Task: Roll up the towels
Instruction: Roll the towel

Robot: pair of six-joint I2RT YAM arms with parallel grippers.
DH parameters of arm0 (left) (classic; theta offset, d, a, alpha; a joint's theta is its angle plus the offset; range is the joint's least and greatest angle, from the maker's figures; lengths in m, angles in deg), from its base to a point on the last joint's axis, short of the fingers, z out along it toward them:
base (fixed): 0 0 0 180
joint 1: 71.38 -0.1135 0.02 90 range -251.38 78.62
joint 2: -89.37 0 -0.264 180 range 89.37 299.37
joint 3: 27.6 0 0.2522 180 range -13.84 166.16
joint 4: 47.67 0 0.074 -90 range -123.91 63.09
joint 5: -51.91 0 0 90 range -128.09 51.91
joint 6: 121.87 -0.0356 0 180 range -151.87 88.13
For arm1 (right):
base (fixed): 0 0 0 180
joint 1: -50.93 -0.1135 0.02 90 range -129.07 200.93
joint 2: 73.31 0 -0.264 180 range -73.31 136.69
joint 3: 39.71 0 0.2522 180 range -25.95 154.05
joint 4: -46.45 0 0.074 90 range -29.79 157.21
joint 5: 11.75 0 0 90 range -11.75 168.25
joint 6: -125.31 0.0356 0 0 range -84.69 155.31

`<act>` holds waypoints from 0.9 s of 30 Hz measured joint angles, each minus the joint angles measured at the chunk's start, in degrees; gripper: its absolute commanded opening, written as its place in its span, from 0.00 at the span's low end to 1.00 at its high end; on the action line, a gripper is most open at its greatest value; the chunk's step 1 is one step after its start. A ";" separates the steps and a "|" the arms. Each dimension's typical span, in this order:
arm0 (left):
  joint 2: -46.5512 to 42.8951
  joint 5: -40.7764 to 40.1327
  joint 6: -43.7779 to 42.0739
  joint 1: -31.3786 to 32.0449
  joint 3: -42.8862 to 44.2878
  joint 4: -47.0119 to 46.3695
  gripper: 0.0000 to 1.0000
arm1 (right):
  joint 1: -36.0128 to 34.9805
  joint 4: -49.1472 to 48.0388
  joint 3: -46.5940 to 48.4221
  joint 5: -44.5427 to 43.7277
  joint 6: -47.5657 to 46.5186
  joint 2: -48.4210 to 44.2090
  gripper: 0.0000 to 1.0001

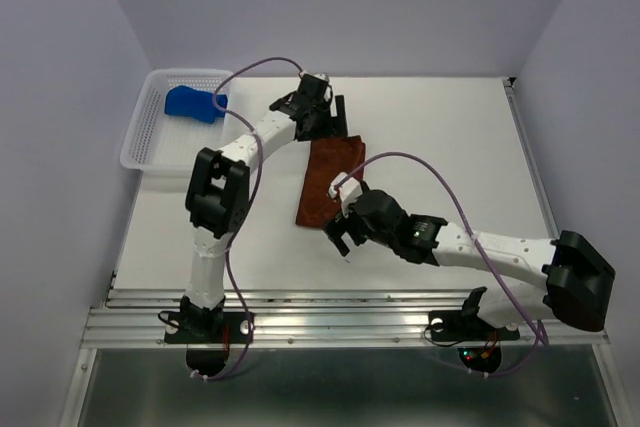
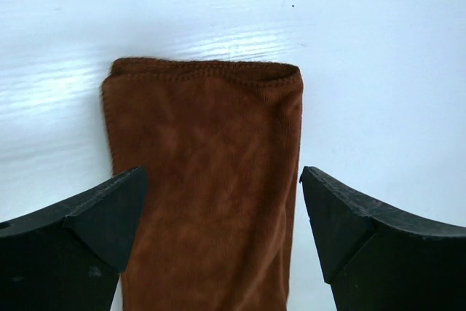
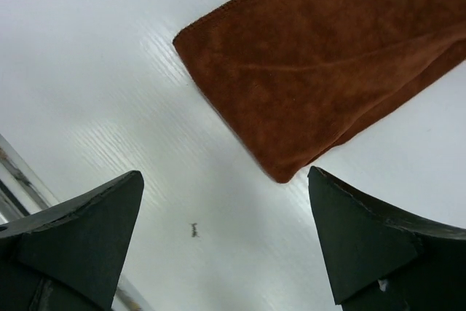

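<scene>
Left wrist view: the left gripper (image 2: 222, 180) is spread wide and grasps nothing. Its two black fingers (image 2: 80, 238) stand one on each side of the brown towel (image 2: 204, 143), which lies flat between them. The towel's short stitched end shows just past the fingertips. The fingers do not touch the cloth.

Right wrist view: the right gripper (image 3: 226, 180) is also spread wide and empty. A rounded corner of the brown towel lies ahead of its fingers (image 3: 364, 238), nearer the right-hand one and apart from both. Bare white table surface lies between the fingertips.

Top external view, grippers: the left gripper sits at the far end of the brown towel and the right gripper at its near end.

Brown towel: folded into a long narrow strip. It lies flat near the middle of the table (image 1: 450, 147) and runs from far to near at a slight slant.

Blue towel (image 1: 195, 104): bunched up inside the basket, well apart from both grippers.

Basket (image 1: 140, 147): white and perforated, at the table's far left edge.

Arms: both are white with black joints and reach in from the near edge. A purple cable (image 1: 420, 159) loops over each.
</scene>
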 measured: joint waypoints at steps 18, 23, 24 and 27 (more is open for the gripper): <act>-43.54 -4.92 8.37 -6.25 -45.81 -3.80 0.99 | 0.00 8.20 11.80 5.33 -25.55 22.05 0.74; -48.37 -4.90 10.43 -6.25 -53.55 -3.34 0.99 | 0.00 7.39 13.55 1.88 -25.62 25.73 0.58; -50.12 -4.92 10.86 -6.25 -54.95 -3.41 0.99 | 0.00 6.93 14.03 1.01 -25.33 26.62 0.50; -53.37 -5.11 11.54 -6.25 -56.94 -3.56 0.99 | -0.02 6.29 14.84 -0.72 -24.98 27.69 0.38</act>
